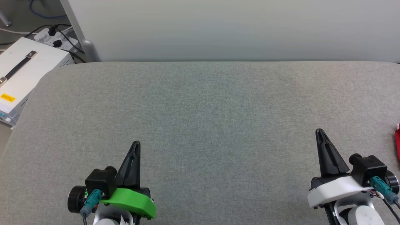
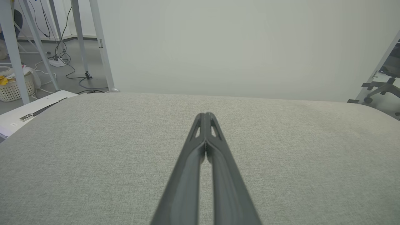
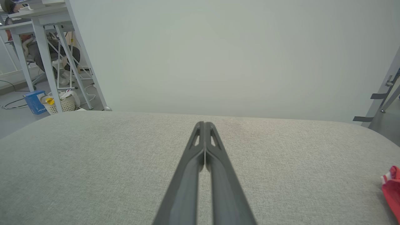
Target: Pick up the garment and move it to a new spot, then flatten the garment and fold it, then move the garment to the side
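A sliver of the red garment point(image 1: 397, 143) with a bit of white trim shows at the right edge of the head view, lying on the grey table point(image 1: 200, 109); the rest is cut off. It also shows at the lower right of the right wrist view as the garment point(image 3: 393, 190). My right gripper point(image 1: 319, 131) is shut and empty, a short way left of that sliver. At the lower left my left gripper point(image 1: 136, 143) is shut and empty, far from the cloth. Both wrist views show the tips pressed together: left gripper point(image 2: 205, 115), right gripper point(image 3: 203, 124).
A pale wall panel point(image 1: 218, 28) stands along the table's far edge. Off the table's left corner sit a white box point(image 1: 22, 75) and a power strip with cables point(image 1: 57, 39). White frame legs and a basket point(image 2: 12, 89) stand on the floor to the left.
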Controlling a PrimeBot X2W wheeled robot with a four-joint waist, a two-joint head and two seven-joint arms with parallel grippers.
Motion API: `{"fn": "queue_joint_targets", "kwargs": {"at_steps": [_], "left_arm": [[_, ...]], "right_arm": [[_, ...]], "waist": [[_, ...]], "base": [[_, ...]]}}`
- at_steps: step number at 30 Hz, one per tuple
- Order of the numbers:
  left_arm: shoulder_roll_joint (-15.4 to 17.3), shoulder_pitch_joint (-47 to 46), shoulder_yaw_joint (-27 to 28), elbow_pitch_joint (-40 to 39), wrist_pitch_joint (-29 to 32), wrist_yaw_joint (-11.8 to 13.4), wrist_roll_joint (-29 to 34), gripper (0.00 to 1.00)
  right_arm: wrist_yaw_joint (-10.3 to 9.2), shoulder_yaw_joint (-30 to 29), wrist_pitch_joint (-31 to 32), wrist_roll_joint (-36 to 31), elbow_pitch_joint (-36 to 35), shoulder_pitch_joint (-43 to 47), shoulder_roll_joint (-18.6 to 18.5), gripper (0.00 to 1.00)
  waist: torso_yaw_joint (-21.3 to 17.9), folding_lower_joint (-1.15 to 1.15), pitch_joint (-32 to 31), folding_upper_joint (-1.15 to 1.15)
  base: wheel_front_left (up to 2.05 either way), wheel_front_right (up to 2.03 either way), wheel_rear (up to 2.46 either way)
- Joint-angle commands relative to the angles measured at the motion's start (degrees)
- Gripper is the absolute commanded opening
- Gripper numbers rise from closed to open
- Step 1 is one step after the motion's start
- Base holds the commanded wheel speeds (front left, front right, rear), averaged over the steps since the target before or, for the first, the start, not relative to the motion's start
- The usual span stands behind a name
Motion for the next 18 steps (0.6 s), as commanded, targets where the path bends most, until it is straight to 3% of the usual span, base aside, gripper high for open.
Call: {"fn": "queue_joint_targets", "kwargs": {"at_steps": [1,18], "left_arm": [[-0.08,0.01,0.38,-0.36,0.33,0.34,0.5,0.0],[-0.12,0.0,1.11,-1.04,2.29,1.33,2.06,0.0]], "right_arm": [[-0.01,-0.05,0.32,-1.14,-0.27,0.23,0.01,0.0],[-0.02,-0.13,2.25,-2.04,-0.62,0.41,0.03,0.0]], "waist": [[0.0,0.0,-0.03,0.12],[-0.01,0.0,-0.41,0.21]], "base": [[0.0,0.0,0.0],[0.0,0.0,0.0]]}}
